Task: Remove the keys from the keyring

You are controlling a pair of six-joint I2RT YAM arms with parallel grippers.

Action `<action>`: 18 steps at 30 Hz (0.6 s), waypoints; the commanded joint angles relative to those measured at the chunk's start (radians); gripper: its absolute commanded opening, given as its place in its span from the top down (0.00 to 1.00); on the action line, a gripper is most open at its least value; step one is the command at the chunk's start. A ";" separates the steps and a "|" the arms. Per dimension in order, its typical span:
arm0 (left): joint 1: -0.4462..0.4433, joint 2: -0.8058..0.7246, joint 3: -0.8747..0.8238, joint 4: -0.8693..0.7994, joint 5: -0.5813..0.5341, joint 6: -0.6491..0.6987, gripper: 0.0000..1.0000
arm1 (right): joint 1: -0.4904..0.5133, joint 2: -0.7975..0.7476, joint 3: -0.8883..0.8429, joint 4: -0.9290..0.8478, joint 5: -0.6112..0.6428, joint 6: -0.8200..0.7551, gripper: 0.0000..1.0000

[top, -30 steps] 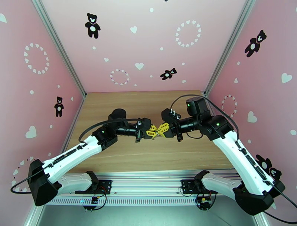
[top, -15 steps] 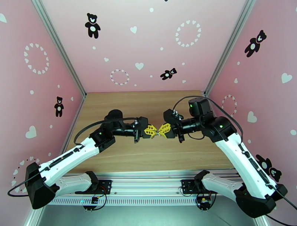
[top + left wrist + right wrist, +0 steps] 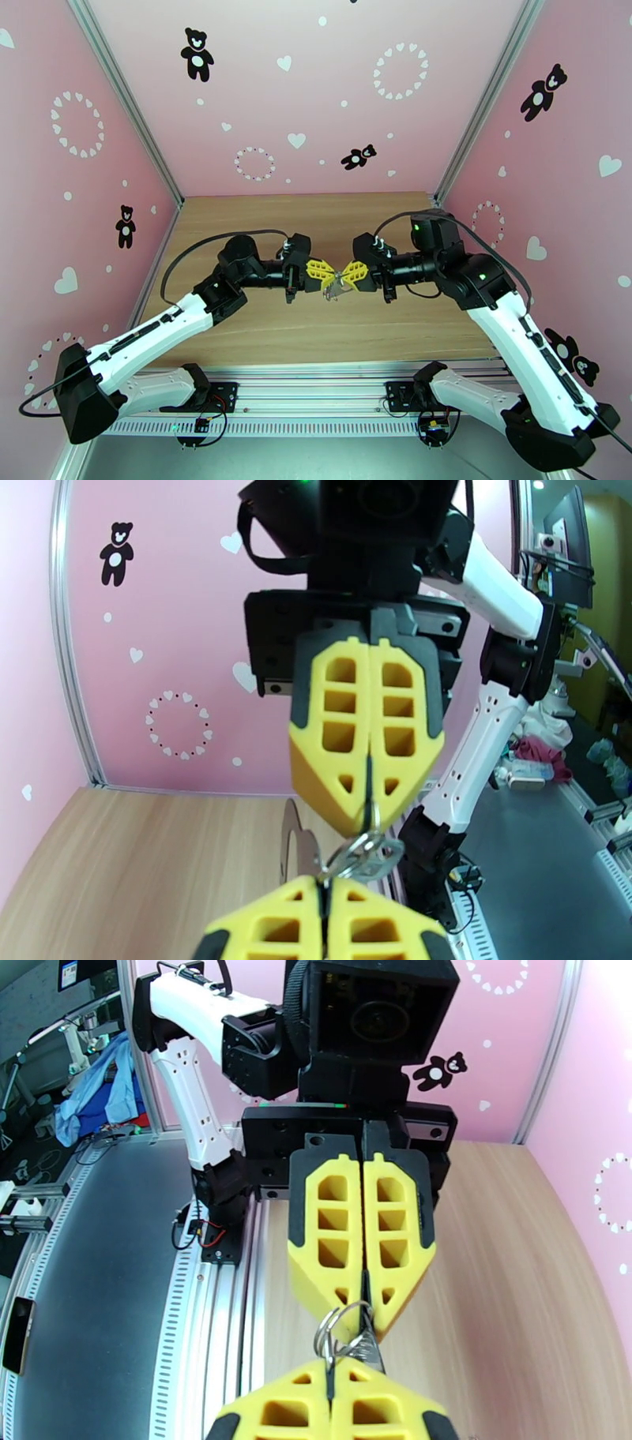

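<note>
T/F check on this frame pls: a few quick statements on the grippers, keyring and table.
1. The left gripper and the right gripper are both shut. True.
2. The keyring lies flat on the table. False: it is up in the air, pinched between the two grippers.
3. The grippers face each other tip to tip. True.
4. The grippers meet over the table's far left corner. False: they meet about mid-table.

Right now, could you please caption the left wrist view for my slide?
Left fingers and right fingers, both shut, pinch the keyring between them above the wooden table.
</note>
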 commanded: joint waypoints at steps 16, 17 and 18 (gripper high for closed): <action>-0.016 0.068 -0.046 0.375 -0.184 -0.414 1.00 | 0.000 0.002 0.023 0.028 0.059 -0.024 1.00; -0.016 0.064 -0.043 0.319 -0.196 -0.363 0.88 | 0.000 0.012 0.037 0.015 0.057 -0.029 1.00; -0.016 0.057 -0.035 0.237 -0.222 -0.306 0.83 | 0.000 0.016 0.044 0.013 0.055 -0.033 1.00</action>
